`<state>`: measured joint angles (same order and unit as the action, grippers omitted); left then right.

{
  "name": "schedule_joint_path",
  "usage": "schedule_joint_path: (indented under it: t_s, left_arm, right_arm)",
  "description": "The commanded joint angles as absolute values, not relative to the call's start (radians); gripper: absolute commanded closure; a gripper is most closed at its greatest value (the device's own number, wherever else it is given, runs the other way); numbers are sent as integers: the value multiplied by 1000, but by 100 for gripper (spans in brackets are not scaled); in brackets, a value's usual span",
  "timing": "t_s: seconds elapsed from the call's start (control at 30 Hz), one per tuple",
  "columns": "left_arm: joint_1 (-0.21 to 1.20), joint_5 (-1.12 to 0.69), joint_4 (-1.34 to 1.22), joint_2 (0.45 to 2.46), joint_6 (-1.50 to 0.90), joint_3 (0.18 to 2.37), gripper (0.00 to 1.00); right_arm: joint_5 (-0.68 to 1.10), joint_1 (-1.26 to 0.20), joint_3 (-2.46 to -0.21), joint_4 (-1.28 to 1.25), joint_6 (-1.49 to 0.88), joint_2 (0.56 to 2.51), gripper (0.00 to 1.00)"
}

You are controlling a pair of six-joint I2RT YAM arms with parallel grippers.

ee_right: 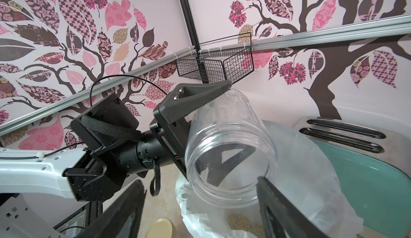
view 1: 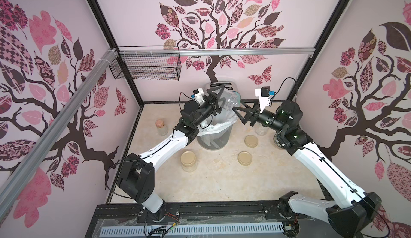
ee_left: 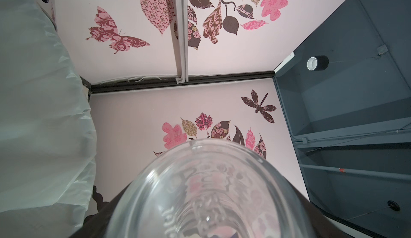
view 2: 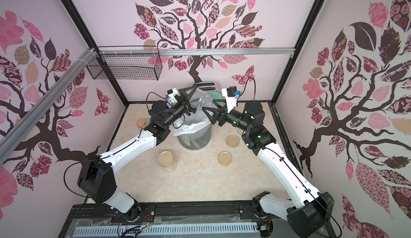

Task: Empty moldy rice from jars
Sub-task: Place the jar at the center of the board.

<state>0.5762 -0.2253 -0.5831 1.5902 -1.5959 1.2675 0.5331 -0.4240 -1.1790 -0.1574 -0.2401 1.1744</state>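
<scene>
My left gripper is shut on a clear, lidless jar, tipped on its side over the bag-lined bin. In the right wrist view this jar looks empty, and moldy rice lies in the bag below it. My right gripper is open at the jar's mouth, and the rim sits just beyond its fingertips. A lidded jar stands at the front left. Another lidless jar shows partly behind my right arm. Two loose beige lids lie on the table.
A cork-stoppered flask stands at the left. A teal toaster sits behind the bin. A wire basket hangs on the back rail. A dark patterned bowl is mostly hidden under my right arm.
</scene>
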Motion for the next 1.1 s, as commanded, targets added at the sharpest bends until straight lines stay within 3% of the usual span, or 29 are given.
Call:
schedule_joint_path:
  t_s: [0.0,0.6,0.83,1.07]
  left_arm:
    - [587,-211,-631,1547,-1566,1290,23]
    - [668,-169,-595,1562,-1480,1318,24]
    - [703,-107,-630,1573,-1457,1316,23]
    - [723,-92,-644,1590,-1454,1310,19]
  right_arm:
    - [559,-427,-1199,-225,-275,1178,22]
    - [576,-429,-1182,-310,-350,1229,44]
    - [544,-432,-1151,-372,-399,1232,65]
    - [542,-435,-1147,-394,-421,1230,99]
